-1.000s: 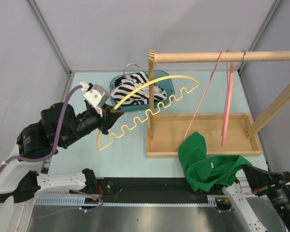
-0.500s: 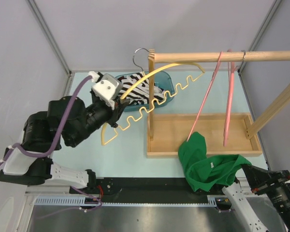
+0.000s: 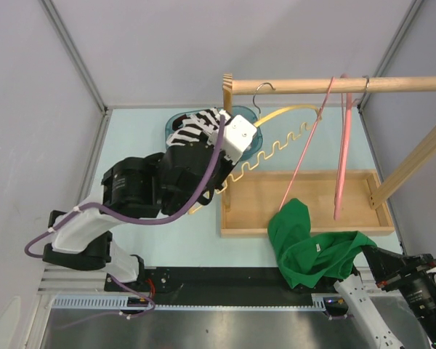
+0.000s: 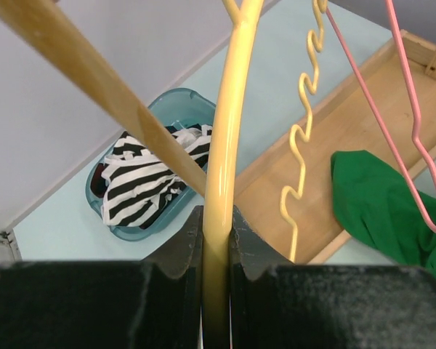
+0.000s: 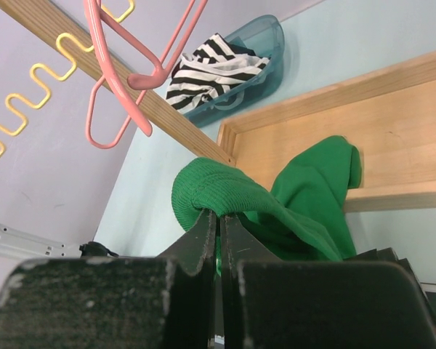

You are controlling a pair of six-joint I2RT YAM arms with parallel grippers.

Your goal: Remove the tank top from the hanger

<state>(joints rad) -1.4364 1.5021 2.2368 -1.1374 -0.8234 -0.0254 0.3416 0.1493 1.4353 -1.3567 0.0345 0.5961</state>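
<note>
The green tank top (image 3: 309, 247) lies crumpled over the front edge of the wooden rack base, off any hanger; it also shows in the right wrist view (image 5: 276, 196). My right gripper (image 3: 365, 253) (image 5: 219, 222) is shut on a fold of it at the table's near right. My left gripper (image 4: 216, 225) is shut on the arc of the bare yellow hanger (image 3: 277, 148) (image 4: 229, 131) and holds it raised, its metal hook (image 3: 261, 89) at the wooden rail (image 3: 305, 85). In the top view the left wrist (image 3: 238, 139) hides its fingers.
Two bare pink hangers (image 3: 305, 149) (image 3: 343, 145) hang from the rail. The wooden rack base (image 3: 305, 190) lies beneath, with an upright post (image 3: 227, 109) at its left. A teal basket (image 3: 176, 120) with striped cloth (image 3: 196, 129) stands at the back, partly under my left arm.
My left arm has swung right and up with the yellow hanger, bringing its hook from over the basket to the rail. The right arm and the tank top have not moved.
</note>
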